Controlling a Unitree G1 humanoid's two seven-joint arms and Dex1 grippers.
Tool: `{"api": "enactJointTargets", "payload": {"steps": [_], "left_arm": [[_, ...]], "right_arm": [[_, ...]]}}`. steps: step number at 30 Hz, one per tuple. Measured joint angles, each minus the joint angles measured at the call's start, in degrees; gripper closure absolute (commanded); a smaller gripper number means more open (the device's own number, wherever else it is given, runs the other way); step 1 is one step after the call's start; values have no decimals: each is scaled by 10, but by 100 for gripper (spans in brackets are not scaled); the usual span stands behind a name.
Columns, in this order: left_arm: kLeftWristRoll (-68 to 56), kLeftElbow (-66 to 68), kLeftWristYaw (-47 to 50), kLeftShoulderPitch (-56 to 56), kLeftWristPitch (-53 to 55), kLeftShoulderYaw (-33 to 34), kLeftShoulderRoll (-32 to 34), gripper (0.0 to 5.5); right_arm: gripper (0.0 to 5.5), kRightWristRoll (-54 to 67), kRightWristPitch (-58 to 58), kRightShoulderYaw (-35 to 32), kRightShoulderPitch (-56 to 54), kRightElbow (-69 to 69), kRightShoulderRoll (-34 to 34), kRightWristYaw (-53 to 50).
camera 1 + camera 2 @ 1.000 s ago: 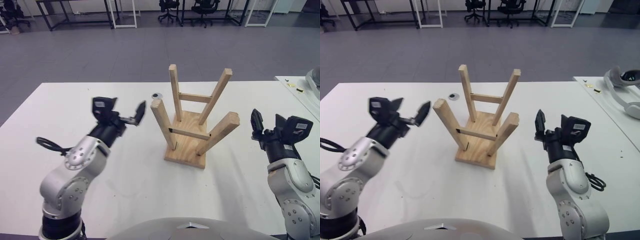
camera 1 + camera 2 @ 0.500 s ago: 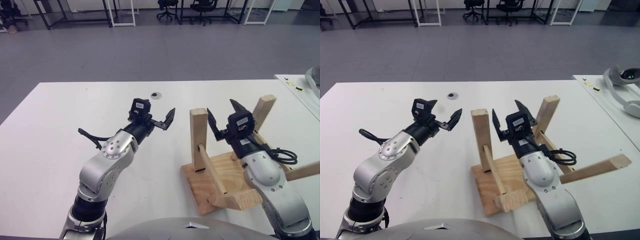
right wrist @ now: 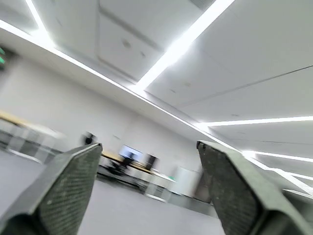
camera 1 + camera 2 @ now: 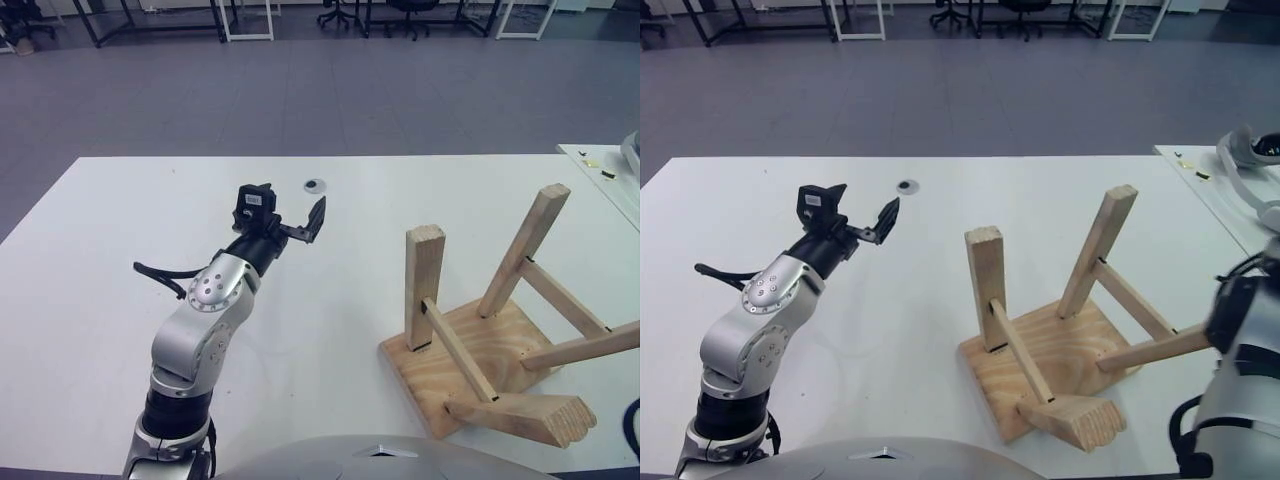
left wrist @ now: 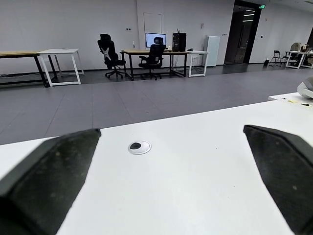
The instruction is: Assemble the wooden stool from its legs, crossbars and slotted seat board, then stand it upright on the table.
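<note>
Left eye view, stool [image 4: 500, 345] upside down near the front right corner of the surface [image 4: 120, 270], our left jaws apart over its far half, our right jaws apart.

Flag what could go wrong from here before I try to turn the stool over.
1. The stool rests legs-up on its seat board, unheld. The left gripper is open and well off to its left, so a one-sided push might slide or tip it.
2. The right gripper faces the ceiling while its arm sits close to the leg jutting right; a blind swing could knock it.
</note>
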Motion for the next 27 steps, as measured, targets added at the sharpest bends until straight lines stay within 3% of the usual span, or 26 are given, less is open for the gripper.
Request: {"api": "enactJointTargets", "payload": {"steps": [3, 6, 9, 13, 17, 20, 23, 27], "left_arm": [[12, 3, 3, 1, -17, -1, -20, 12], [33, 7, 19, 18, -33, -4, -42, 12], [46, 15, 21, 36, -44, -9, -54, 12], [58, 17, 18, 40, -45, -14, -63, 12], [64, 21, 13, 41, -50, -15, -70, 12], [64, 25, -1, 38, -50, -14, -69, 12], [64, 25, -11, 33, -45, -13, -64, 12], [64, 23, -21, 31, -36, -19, -62, 12]], "right_arm": [[187, -56, -78, 28, -26, 205, -60, 20], [187, -166, -151, 101, -19, 418, -131, 20], [187, -261, -178, 181, 134, 545, -184, 23], [187, -278, -178, 195, 246, 584, -191, 37], [187, -260, -184, 185, 290, 574, -120, 75], [187, -243, -215, 200, 340, 501, 23, 93], [187, -220, -231, 198, 404, 348, 63, 94], [187, -216, -154, 227, 481, 86, 75, 156]]}}
